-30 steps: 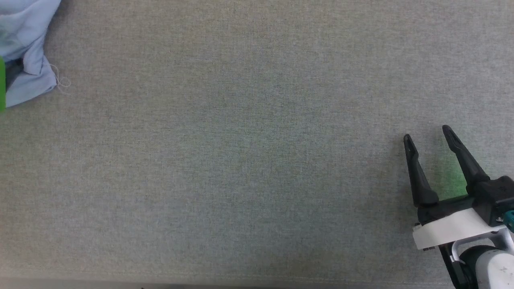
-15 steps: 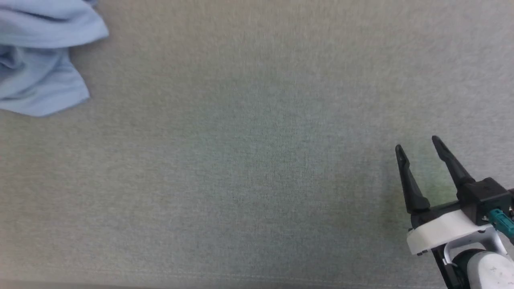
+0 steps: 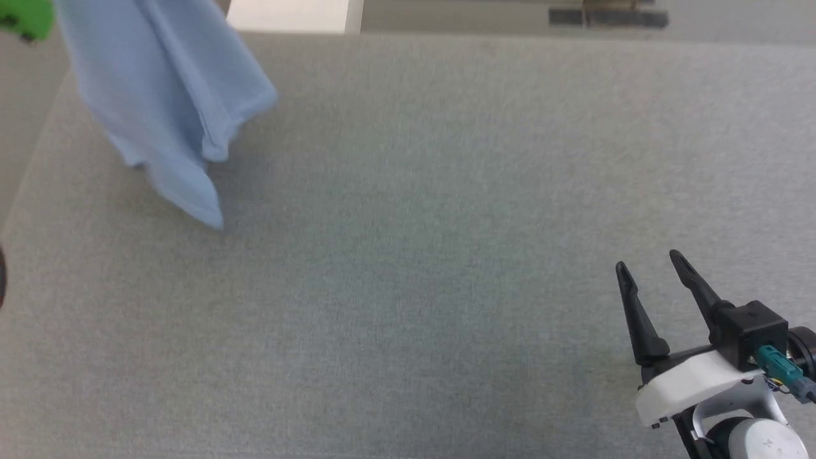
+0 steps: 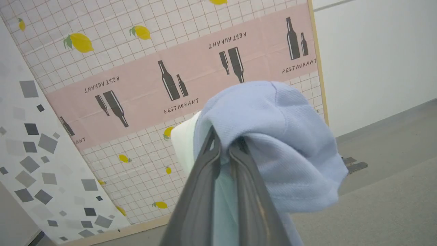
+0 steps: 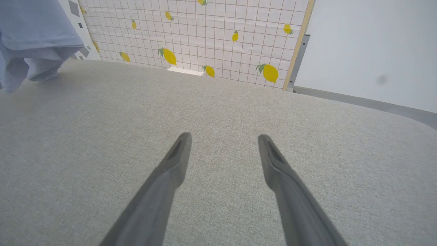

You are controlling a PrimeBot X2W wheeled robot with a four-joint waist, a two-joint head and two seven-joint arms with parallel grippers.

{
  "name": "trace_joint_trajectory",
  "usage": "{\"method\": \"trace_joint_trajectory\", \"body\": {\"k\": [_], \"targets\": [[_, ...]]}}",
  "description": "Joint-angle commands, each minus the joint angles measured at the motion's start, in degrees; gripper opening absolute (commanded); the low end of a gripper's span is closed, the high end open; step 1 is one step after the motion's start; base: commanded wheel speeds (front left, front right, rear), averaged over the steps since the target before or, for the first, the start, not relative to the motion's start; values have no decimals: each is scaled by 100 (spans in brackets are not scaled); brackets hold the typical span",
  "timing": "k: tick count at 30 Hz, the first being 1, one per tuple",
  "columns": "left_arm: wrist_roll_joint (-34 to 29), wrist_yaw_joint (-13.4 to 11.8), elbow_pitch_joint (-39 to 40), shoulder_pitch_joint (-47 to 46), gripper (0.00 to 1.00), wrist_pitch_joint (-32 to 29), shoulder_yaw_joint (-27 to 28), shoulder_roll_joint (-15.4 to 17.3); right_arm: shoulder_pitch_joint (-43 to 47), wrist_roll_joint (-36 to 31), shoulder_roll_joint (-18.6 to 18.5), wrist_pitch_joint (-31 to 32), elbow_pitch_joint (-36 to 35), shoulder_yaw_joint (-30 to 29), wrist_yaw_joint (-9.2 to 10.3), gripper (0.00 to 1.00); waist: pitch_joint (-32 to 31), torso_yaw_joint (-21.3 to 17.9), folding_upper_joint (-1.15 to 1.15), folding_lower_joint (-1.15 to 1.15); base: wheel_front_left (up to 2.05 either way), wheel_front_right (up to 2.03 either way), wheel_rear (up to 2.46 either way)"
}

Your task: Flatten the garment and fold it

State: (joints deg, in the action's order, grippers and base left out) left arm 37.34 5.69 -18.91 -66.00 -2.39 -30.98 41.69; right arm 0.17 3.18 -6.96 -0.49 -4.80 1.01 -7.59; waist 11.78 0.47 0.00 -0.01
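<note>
The garment [image 3: 166,108], a light blue soft shirt, hangs in loose folds above the grey table's far left corner, its lowest tip just over the cloth surface. In the left wrist view my left gripper [image 4: 223,150] is shut on a bunched fold of the garment [image 4: 273,136], with a pale white-green strip of fabric beside the fingers. My right gripper [image 3: 648,261] stands open at the lower right, low over bare table and far from the shirt. The right wrist view shows the right gripper [image 5: 224,137] with nothing between its fingers and the garment [image 5: 30,30] at the upper left.
The grey fabric-covered table [image 3: 408,287] spreads wide between the two arms. Its left edge [image 3: 32,159] runs close to the hanging shirt. A white box [image 3: 290,16] sits beyond the far edge. A lemon-patterned panel [image 5: 205,34] stands behind the table.
The head camera has tilted up, bringing the table's far edge into view. The garment has risen from a bunched heap at the left edge to a hanging drape. The right gripper stays open.
</note>
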Motion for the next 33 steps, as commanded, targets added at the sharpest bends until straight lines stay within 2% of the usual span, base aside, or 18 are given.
{"method": "trace_joint_trajectory", "body": {"k": [1,8,15,21,25,26,27,33], "targets": [[21,-67,96,-192,0,43,16,-141,20,38,31,0,33,-5,10,100,-347,-191,0,1,0,0,0],[254,-167,458,-553,0,-316,-203,-912,-85,-6,127,-25,114,-119,10,100,-414,-518,0,1,0,0,0],[530,-235,754,-155,0,-1065,-889,-1661,-220,-89,263,-88,168,-295,10,100,-243,-958,0,1,0,0,0],[552,-596,727,613,0,-1131,-1455,-2351,-322,-146,352,-167,223,-494,10,100,-12,-1276,0,1,0,0,0],[456,-769,407,1098,0,-1028,-1901,-2849,-418,-162,391,-223,313,-482,10,100,179,-1499,0,1,0,0,0],[412,-841,292,1182,95,-959,-1962,-2947,-447,-158,396,-242,337,-468,10,100,227,-1544,0,1,0,0,0],[396,-880,194,1245,100,-931,-2015,-3024,-468,-154,399,-259,358,-462,10,100,260,-1570,0,1,0,0,0],[224,-738,-211,1287,100,-733,-2311,-3238,-535,7,406,-352,560,-395,10,100,336,-1615,0,1,0,0,0]]}}
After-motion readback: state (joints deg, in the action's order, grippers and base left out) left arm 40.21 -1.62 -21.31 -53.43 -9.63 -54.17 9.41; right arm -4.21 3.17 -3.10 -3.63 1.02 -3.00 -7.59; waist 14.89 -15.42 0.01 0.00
